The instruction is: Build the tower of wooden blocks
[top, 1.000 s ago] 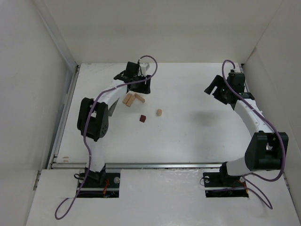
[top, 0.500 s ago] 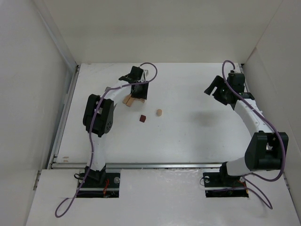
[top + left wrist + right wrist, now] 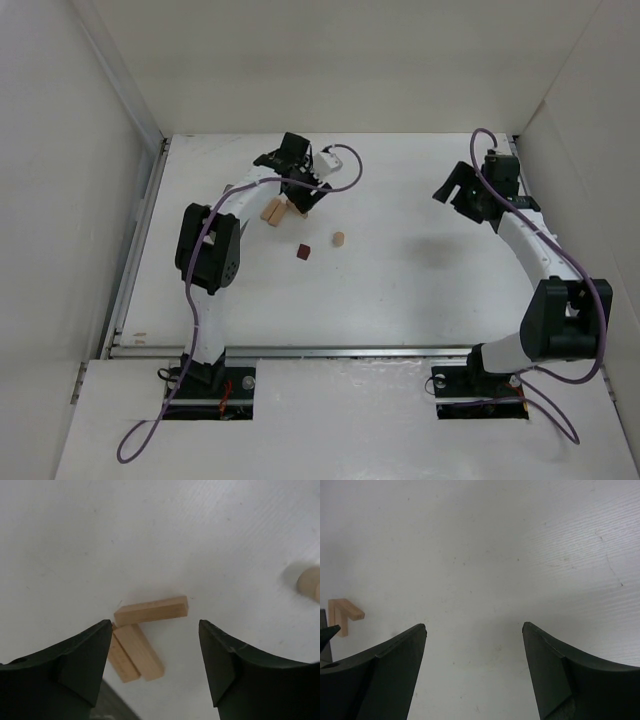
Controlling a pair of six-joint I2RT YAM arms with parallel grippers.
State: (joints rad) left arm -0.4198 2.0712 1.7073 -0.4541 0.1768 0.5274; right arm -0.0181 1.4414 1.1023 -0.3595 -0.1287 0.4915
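Observation:
The wood blocks lie loose on the white table; no arch stands. In the top view, pale blocks (image 3: pixel 272 210) lie in a cluster, a dark red-brown cube (image 3: pixel 303 253) sits nearer, and a small pale block (image 3: pixel 339 239) sits to its right. My left gripper (image 3: pixel 302 193) hovers open over the cluster. In the left wrist view its gripper (image 3: pixel 155 624) has one pale plank (image 3: pixel 151 610) lying crosswise and two pale blocks (image 3: pixel 137 652) side by side below; the small pale block (image 3: pixel 310 582) is at the right edge. My right gripper (image 3: pixel 462 190) (image 3: pixel 474 625) is open and empty over bare table.
White walls enclose the table on the left, back and right. A metal rail (image 3: pixel 135 260) runs along the left edge, with a small brown scrap (image 3: pixel 140 336) beside it. The right wrist view shows the pale blocks (image 3: pixel 345 612) far off at its left edge.
My left wrist has turned above the pale blocks, and its cable has swung to the right. The blocks and the right arm have not moved.

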